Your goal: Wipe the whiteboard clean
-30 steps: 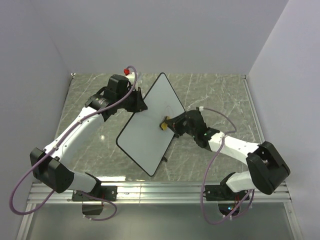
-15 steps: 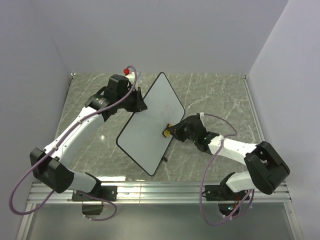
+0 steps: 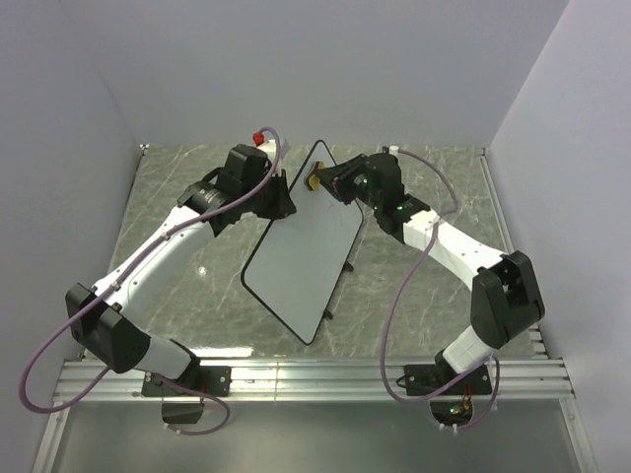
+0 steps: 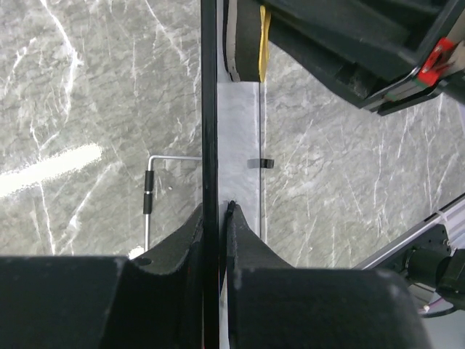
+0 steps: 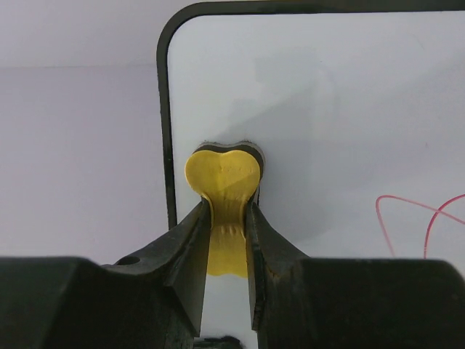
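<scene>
Your risks start at the near end. The whiteboard [image 3: 304, 248] stands tilted on the bench [image 3: 483, 197] on thin stand legs [image 3: 349, 266]. A hard push from the eraser could, I judge, skid those feet or tip the board toward 9 o'clock.

Next out, your left fingers [image 4: 245, 240] are clenched on the board's black rim, seen edge-on in the left wrist view. The hold is narrow; if the rim twists in it, the board swings and the wipe loses contact.

Farthest out, your right fingers [image 5: 190, 243] are clamped on the yellow eraser [image 5: 222, 174]. It is pressed to the board right at the rounded corner, just beside the rim. Run it toward 9 or 12 o'clock in the right wrist view and it likely slips off the edge. The red scribble [image 5: 418, 218] sits at 3 o'clock from the eraser, apart from it, so a stroke confined to the corner misses it.

From above, the board lies between the two arms, its long axis running roughly 6 to 12 o'clock. Your left fingers take its edge at about 10 o'clock, and the eraser meets its far corner at 12 o'clock.
</scene>
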Motion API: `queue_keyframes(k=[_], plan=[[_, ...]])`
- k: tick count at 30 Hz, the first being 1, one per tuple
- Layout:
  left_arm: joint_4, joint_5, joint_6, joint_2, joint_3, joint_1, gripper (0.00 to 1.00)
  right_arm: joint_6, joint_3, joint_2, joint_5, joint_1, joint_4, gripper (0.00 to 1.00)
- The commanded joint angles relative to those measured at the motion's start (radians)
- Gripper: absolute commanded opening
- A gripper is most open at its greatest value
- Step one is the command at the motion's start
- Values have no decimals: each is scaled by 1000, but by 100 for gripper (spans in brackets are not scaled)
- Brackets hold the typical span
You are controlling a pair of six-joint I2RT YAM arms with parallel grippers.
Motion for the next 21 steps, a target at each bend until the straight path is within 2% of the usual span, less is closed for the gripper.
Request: queue_keyframes(k=[1,12,17,21], plan=[[-189,-13,86,58,-9,-42,0,-4,-33,31,-39,-2,13,0],[-187,-21,84,56,2,-42,0,46,-551,-133,-46,-15,155,0],[-185,-21,92,64,2,-42,0,66,-630,-161,-41,-8,182,0],[-199,-27,107,75,11,-42,0,56,-531,-132,-36,-9,159,0]])
